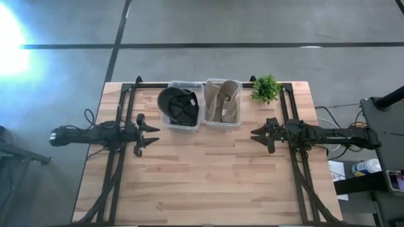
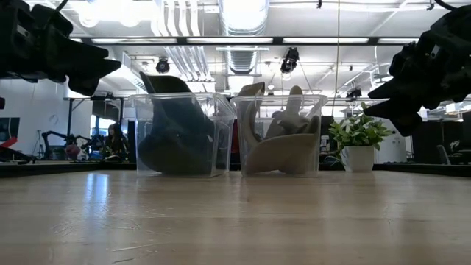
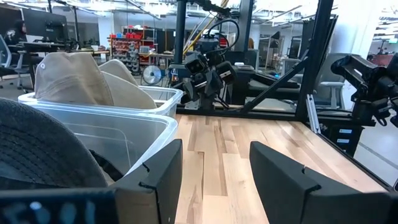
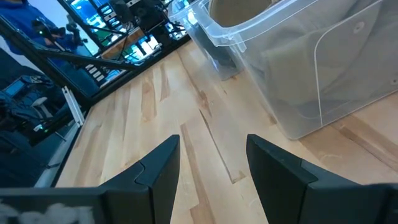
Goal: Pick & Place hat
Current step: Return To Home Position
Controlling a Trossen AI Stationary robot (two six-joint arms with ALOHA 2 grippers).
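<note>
A dark hat [image 1: 179, 105] sits in the left clear bin [image 1: 170, 123] at the table's far side; it also shows in the low view as the dark hat [image 2: 176, 136]. Tan hats [image 1: 222, 101] fill the right clear bin [image 1: 222, 124], seen too as the tan hats [image 2: 283, 143]. My left gripper [image 1: 153, 136] hovers open above the table, left of the bins, its fingers [image 3: 158, 180] pointing right. My right gripper [image 1: 255, 135] hovers open on the right side, its fingers [image 4: 273, 171] pointing left toward the tan hats' bin [image 4: 298, 68].
A small potted plant [image 1: 266, 89] stands at the far edge, right of the bins. Dark frame rails [image 1: 126, 120] run along both table sides. Bare wooden tabletop [image 1: 208, 176] lies between the arms and toward the near edge.
</note>
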